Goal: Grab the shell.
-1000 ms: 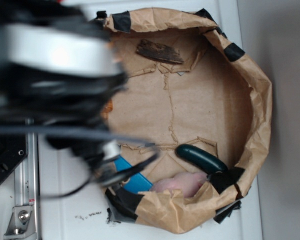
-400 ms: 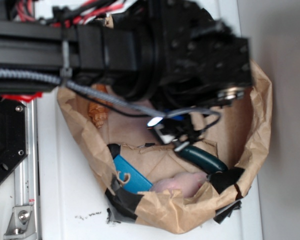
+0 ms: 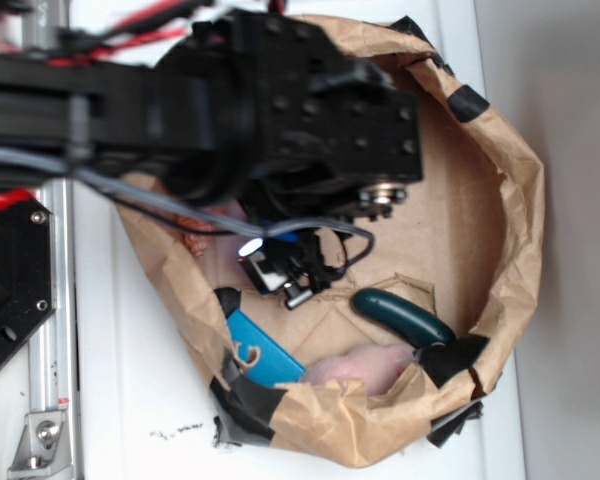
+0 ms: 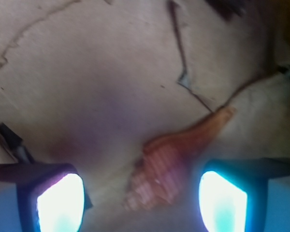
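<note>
Shell is the landmark for all positions below.

Exterior view: the arm reaches over a brown paper bag lying on the white desk. The arm body hides most of the bag floor. Only a small orange patch of the shell shows, at the arm's lower edge near the bag's wall. A dark green piece, a blue piece and a pale pink lump lie well apart from the shell, toward the bag's other side. The claw sits under the arm near the shell; its opening cannot be read here.

Wrist view: the claw is spread wide and holds nothing. One finger stands to one side of the shell, the other to the opposite side. The shell lies flat on the paper between them, nearer the second finger, its bulbous end toward the camera and its thin spike pointing away at an angle. No finger touches it.

Risks, as judged:
- Off-centre closure. The nearer finger would meet the shell first and may push or spin it.
- Ridged, tapered body. Pads closing on the taper may squeeze it out.
- Torn, creased paper. A fingertip descending too low may snag it and drag the shell.
- Bag wall close to the shell. It may block a finger.
</note>
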### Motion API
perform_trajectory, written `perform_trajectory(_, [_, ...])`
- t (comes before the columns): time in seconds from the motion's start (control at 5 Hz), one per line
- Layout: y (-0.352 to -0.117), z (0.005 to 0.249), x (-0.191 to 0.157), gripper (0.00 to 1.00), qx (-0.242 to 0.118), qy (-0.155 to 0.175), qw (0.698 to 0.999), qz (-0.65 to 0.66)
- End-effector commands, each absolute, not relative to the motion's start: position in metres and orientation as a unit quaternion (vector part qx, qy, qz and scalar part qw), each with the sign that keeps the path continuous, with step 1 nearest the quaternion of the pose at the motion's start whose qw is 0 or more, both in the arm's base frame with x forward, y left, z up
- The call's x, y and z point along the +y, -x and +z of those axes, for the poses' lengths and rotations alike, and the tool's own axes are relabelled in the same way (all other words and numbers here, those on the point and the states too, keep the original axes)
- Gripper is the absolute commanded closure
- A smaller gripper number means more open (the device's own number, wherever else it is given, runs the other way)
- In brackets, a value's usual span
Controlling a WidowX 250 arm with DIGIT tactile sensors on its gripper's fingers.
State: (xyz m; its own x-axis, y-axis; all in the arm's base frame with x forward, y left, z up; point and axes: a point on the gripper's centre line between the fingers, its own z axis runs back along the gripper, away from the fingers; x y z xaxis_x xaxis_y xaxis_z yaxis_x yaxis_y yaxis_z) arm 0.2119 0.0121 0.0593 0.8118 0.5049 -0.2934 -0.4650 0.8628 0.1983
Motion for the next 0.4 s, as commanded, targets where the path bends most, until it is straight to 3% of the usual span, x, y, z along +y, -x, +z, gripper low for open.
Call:
perform_trajectory(0.0, [-0.194, 0.049, 0.026, 0.00, 0.152, -0.055, 0.953, 0.255])
perform_trajectory(0.2, [-0.186, 0.038, 0.027, 0.00, 0.131, -0.076, 0.953, 0.261])
